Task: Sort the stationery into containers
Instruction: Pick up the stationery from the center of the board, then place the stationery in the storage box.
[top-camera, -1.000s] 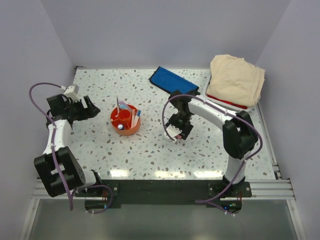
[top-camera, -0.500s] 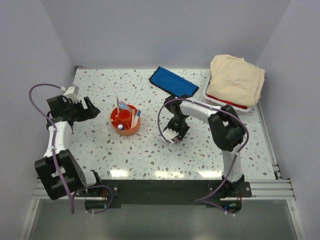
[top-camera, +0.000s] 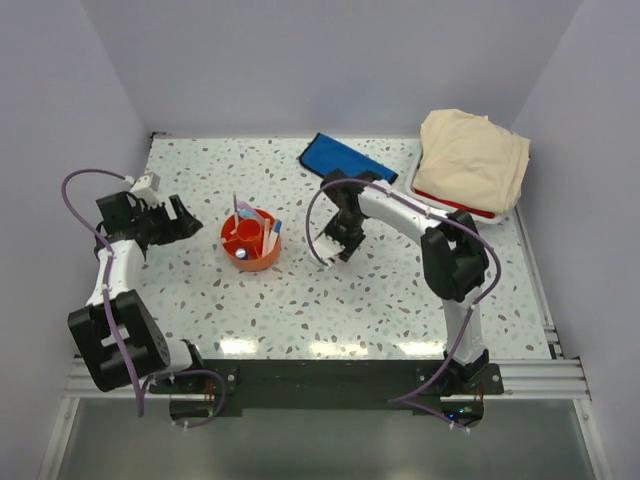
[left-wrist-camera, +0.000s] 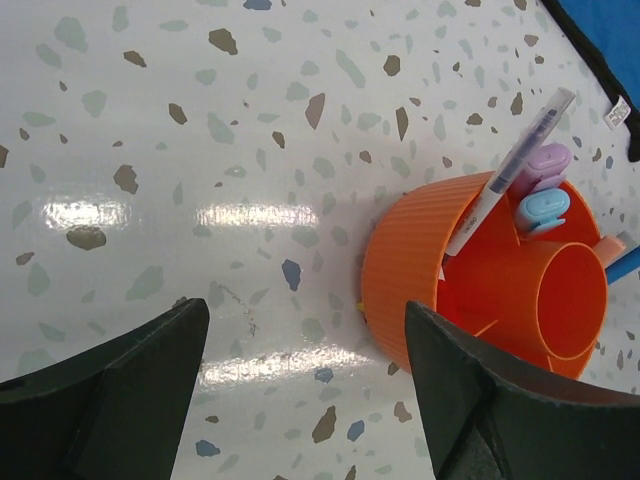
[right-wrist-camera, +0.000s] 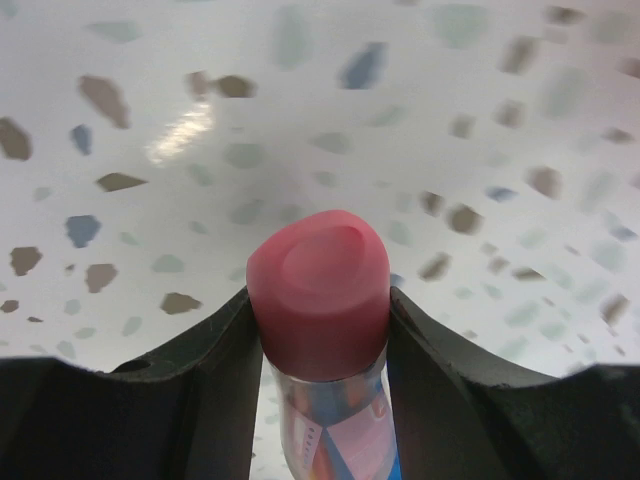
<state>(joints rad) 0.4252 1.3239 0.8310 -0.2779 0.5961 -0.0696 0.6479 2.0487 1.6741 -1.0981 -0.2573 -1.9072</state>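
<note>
The right gripper (right-wrist-camera: 318, 310) pinches the pink-capped tube (right-wrist-camera: 318, 265) between both fingers, right of the orange tub (left-wrist-camera: 410, 270). The left gripper (left-wrist-camera: 305, 350) stands wide open and empty, left of it

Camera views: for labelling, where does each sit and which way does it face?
Top external: above and behind, looking down at the table; both arms show.
Left wrist: left arm, facing down past the open left gripper at the orange tub.
Right wrist: right arm, facing the table; right gripper shut on the pink tube.
Shared: top and left wrist show the tub.
</note>
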